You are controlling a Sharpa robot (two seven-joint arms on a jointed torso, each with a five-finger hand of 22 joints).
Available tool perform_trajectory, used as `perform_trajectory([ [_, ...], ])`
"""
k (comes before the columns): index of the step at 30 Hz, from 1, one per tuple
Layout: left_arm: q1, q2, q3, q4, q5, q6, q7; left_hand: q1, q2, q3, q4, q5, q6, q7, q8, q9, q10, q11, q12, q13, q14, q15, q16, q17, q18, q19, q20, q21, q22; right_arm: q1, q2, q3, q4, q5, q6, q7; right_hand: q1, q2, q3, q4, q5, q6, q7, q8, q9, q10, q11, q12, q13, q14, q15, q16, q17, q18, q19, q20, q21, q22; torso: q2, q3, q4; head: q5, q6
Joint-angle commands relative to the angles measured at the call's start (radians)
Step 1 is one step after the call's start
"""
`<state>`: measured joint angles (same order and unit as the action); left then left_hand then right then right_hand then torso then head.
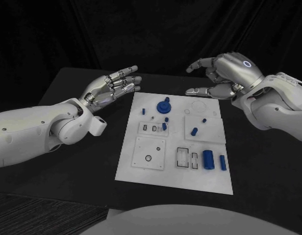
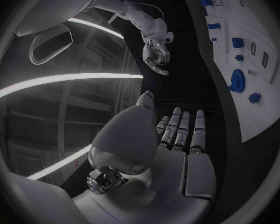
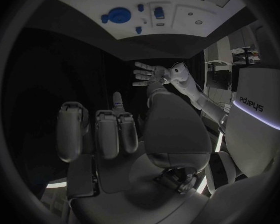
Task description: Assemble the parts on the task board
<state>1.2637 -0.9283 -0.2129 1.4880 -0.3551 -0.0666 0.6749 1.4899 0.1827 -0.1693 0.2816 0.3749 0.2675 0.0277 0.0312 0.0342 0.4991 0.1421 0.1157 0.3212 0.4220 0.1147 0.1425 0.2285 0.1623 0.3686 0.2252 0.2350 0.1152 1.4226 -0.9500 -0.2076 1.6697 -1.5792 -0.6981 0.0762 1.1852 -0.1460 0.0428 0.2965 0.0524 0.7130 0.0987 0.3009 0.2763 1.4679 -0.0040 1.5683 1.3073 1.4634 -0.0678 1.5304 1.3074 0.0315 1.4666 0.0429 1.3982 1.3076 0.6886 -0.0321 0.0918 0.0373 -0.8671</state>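
Note:
The white task board (image 1: 144, 171) lies in the middle of the black table. On it stand a round blue knob (image 1: 163, 105) near the far edge, small blue pegs (image 1: 194, 131) in the middle, and a blue cylinder (image 1: 208, 159) beside a slimmer blue bar (image 1: 222, 162) at the near right. My left hand (image 1: 112, 88) hovers off the board's far left corner, fingers spread, holding nothing. My right hand (image 1: 221, 73) hangs above the far right corner, fingers curved and apart, empty. The board (image 2: 264, 92) and knob (image 2: 237, 80) also show in the left wrist view, and the knob (image 3: 118, 15) in the right wrist view.
The black table (image 1: 79, 151) extends on both sides of the board, with its edges near at left and front. A dark curtain closes off the back. Recessed white plates and slots (image 1: 149, 152) sit in the board's near left part.

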Motion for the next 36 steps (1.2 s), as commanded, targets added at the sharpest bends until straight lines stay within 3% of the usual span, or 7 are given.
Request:
perform_trajectory([
  [1, 0.010, -0.003, 0.001, 0.005, -0.215, -0.160, 0.086, 0.014, -0.002, -0.004, 0.006, 0.001, 0.001, 0.013, 0.003, 0.001, 0.100, 0.022, 0.060, 0.140, 0.140, 0.016, 0.061, 0.110, 0.017, 0.150, 0.009, 0.086, 0.035, 0.007, -0.007, 0.000, -0.003, 0.049, -0.092, 0.038, 0.004, 0.014, 0.000, -0.004, -0.001, 0.013, 0.000, 0.009, 0.001, 0.103, 0.006, 0.003, 0.264, 0.096, 0.004, 0.002, 0.212, 0.008, 0.035, 0.003, 0.005, 0.211, -0.012, 0.0107, -0.0111, -0.003, -0.005],
  [10, 0.025, 0.006, 0.001, 0.012, -0.470, -0.290, -0.100, 0.015, -0.019, -0.005, 0.008, -0.028, 0.059, 0.119, 0.010, 0.007, 0.235, 0.014, 0.607, 0.678, 0.331, 0.003, 0.685, 0.656, 0.002, 0.432, -0.012, 0.505, 0.289, 0.000, -0.001, 0.000, -0.033, 0.054, -0.086, 0.020, 0.051, 0.044, 0.020, -0.010, 0.003, 0.026, 0.003, 0.023, -0.001, 0.103, 0.009, 0.003, 0.264, 0.095, 0.007, 0.001, 0.210, 0.008, 0.035, 0.005, 0.005, 0.211, -0.027, 0.0345, -0.0469, 0.019, -0.006],
  [14, 0.030, 0.015, 0.001, 0.018, -0.537, -0.305, -0.189, -0.013, -0.014, 0.009, 0.012, -0.045, 0.257, 0.149, 0.061, 0.027, 0.620, -0.031, 1.156, 1.029, 0.606, -0.037, 1.187, 0.996, -0.045, 0.494, -0.066, 0.945, 0.735, -0.011, -0.003, 0.000, -0.040, 0.054, -0.079, 0.013, 0.069, 0.055, 0.025, -0.013, 0.014, 0.028, 0.005, 0.026, -0.003, 0.103, 0.010, 0.003, 0.264, 0.095, 0.008, 0.001, 0.209, 0.008, 0.034, 0.007, 0.004, 0.211, -0.031, 0.0418, -0.0557, 0.026, -0.006],
  [16, 0.035, 0.022, 0.001, 0.025, -0.588, -0.305, -0.270, -0.047, -0.010, 0.004, 0.007, -0.069, 0.425, 0.154, 0.147, 0.056, 1.063, -0.032, 1.451, 1.246, 1.149, -0.046, 1.428, 1.342, -0.096, 0.821, -0.079, 1.196, 1.127, -0.018, -0.006, 0.000, -0.045, 0.055, -0.067, 0.006, 0.072, 0.058, 0.026, -0.014, 0.016, 0.028, 0.005, 0.027, -0.003, 0.103, 0.011, 0.003, 0.264, 0.095, 0.009, 0.001, 0.209, 0.008, 0.034, 0.007, 0.004, 0.211, -0.035, 0.0477, -0.0624, 0.031, -0.006],
  [21, 0.051, 0.042, 0.001, 0.032, -0.642, -0.243, -0.425, -0.114, -0.006, -0.019, 0.004, -0.117, 0.522, 0.139, 0.259, 0.108, 1.072, -0.043, 1.455, 1.250, 1.149, -0.060, 1.428, 1.342, -0.162, 1.200, -0.069, 1.335, 1.454, -0.035, -0.013, 0.000, -0.052, 0.055, -0.047, -0.005, 0.077, 0.063, 0.027, -0.014, 0.020, 0.030, 0.006, 0.029, -0.003, 0.103, 0.012, 0.003, 0.264, 0.095, 0.009, 0.000, 0.208, 0.009, 0.034, 0.007, 0.003, 0.210, -0.048, 0.0604, -0.0813, 0.048, -0.006],
  [31, 0.082, 0.109, 0.002, 0.034, -0.673, -0.037, -0.753, -0.284, 0.008, -0.078, 0.007, -0.209, 0.669, 0.028, 0.584, 0.467, 1.072, -0.144, 1.455, 1.250, 1.149, -0.154, 1.428, 1.342, -0.162, 1.202, -0.148, 1.336, 1.456, -0.067, -0.022, 0.000, -0.064, 0.055, -0.006, -0.015, 0.085, 0.076, 0.024, -0.015, 0.036, 0.059, 0.006, 0.048, 0.000, 0.103, 0.015, 0.003, 0.264, 0.094, 0.012, -0.001, 0.206, 0.009, 0.034, 0.010, 0.001, 0.210, -0.071, 0.0729, -0.0972, 0.063, -0.006],
  [36, 0.088, 0.162, 0.002, 0.002, -0.745, 0.015, -0.862, -0.354, 0.007, -0.106, 0.006, -0.257, 0.685, 0.011, 0.631, 0.576, 1.072, -0.162, 1.455, 1.250, 1.149, -0.171, 1.428, 1.342, -0.162, 1.202, -0.165, 1.336, 1.456, -0.076, -0.024, 0.000, -0.067, 0.055, 0.010, -0.019, 0.085, 0.080, 0.023, -0.015, 0.042, 0.064, 0.007, 0.051, 0.000, 0.103, 0.016, 0.003, 0.264, 0.094, 0.013, -0.001, 0.206, 0.009, 0.034, 0.010, 0.003, 0.210, -0.079, 0.0777, -0.1006, 0.066, -0.006],
])
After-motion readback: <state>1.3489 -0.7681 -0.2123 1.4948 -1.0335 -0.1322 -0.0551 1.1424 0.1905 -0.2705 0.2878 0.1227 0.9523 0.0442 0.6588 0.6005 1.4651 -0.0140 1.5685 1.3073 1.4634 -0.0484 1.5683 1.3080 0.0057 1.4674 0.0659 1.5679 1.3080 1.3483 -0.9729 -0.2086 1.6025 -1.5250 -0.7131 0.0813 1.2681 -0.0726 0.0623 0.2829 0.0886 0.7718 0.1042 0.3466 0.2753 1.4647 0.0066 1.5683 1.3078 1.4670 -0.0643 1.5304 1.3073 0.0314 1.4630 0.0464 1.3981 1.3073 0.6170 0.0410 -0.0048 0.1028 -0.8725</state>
